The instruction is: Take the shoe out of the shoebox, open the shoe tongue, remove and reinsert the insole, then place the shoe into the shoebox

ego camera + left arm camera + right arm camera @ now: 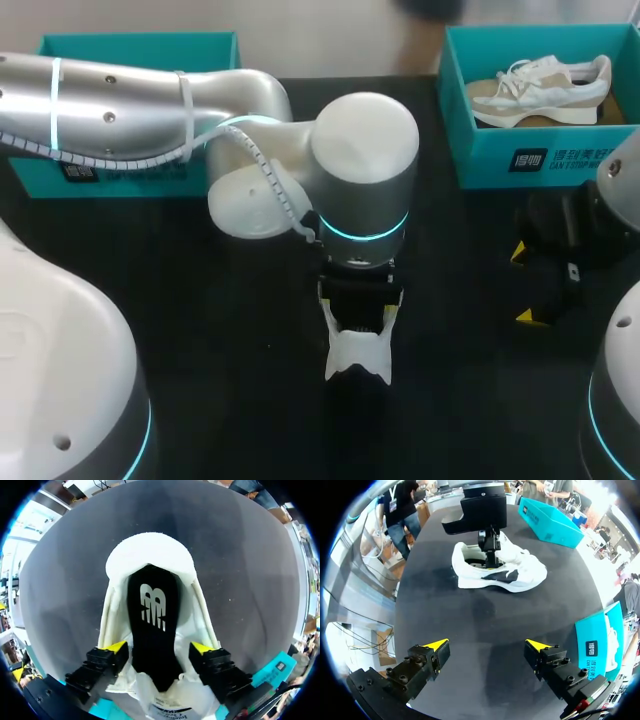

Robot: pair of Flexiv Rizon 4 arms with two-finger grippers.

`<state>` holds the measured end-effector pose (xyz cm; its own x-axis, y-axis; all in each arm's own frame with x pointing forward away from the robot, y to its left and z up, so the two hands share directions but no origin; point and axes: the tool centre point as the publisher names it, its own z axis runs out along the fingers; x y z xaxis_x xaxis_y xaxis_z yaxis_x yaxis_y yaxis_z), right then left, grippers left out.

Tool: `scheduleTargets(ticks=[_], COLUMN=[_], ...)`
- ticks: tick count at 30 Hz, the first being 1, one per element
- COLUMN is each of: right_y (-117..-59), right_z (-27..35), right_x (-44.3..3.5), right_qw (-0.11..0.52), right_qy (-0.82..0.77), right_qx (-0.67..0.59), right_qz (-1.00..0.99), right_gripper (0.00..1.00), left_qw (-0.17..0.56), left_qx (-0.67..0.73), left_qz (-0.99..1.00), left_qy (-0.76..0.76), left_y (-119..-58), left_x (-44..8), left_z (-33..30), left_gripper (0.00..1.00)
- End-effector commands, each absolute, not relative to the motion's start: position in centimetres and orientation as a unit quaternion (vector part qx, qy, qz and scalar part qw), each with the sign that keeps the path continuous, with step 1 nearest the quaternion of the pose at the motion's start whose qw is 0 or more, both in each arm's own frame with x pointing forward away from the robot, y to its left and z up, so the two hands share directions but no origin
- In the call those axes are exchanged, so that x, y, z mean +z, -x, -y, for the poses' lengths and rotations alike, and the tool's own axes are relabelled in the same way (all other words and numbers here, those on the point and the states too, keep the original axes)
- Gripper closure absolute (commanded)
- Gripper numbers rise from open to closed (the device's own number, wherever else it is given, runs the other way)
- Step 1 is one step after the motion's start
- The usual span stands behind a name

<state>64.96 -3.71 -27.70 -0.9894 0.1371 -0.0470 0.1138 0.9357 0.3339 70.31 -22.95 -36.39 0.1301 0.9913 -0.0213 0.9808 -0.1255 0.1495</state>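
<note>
Straddling the black insole [152, 625], left end effector [159, 650] gapes wide; right end effector [487, 647] hangs spread, empty.

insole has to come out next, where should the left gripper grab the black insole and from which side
Probably the black insole's heel end, beside the rounded white heel collar, coming from above through the shoe's opening. The insole lies flat and bare there, logo up, while its other end disappears under the tongue. The left gripper is open above it.

White shoe [497, 572], black insole [152, 625], teal shoebox [530, 150], black table [200, 300]
</note>
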Motion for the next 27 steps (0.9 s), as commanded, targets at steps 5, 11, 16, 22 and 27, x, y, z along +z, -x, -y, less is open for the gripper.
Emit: scheduleTargets(ticks=[5, 11, 16, 22, 27], right_y=[-64.9, -64.9, -64.9, -64.9, -64.9], right_z=[3.6, 3.6, 3.6, 3.6, 3.6], right_x=[-27.7, -27.7, -27.7, -27.7, -27.7], right_qw=[0.035, 0.035, 0.035, 0.035, 0.035], right_qy=[-0.064, -0.064, -0.064, -0.064, -0.064], right_qx=[0.166, 0.166, 0.166, 0.166, 0.166], right_qz=[-0.983, -0.983, -0.983, -0.983, -0.983], right_gripper=[0.0, 0.0, 0.0, 0.0, 0.0], left_qw=[0.06, 0.057, 0.047, 0.033, 0.028], left_qx=[0.024, 0.011, 0.005, 0.002, 0.001], left_qz=[-0.656, -0.649, -0.639, -0.631, -0.629], left_qy=[-0.752, -0.759, -0.768, -0.775, -0.777], left_y=[-70.9, -71.0, -70.3, -69.2, -68.8], left_x=[-35.8, -35.2, -35.3, -35.9, -35.8], left_z=[22.6, 22.4, 22.7, 23.4, 23.6], left_gripper=[0.0, 0.0, 0.0, 0.0, 0.0])
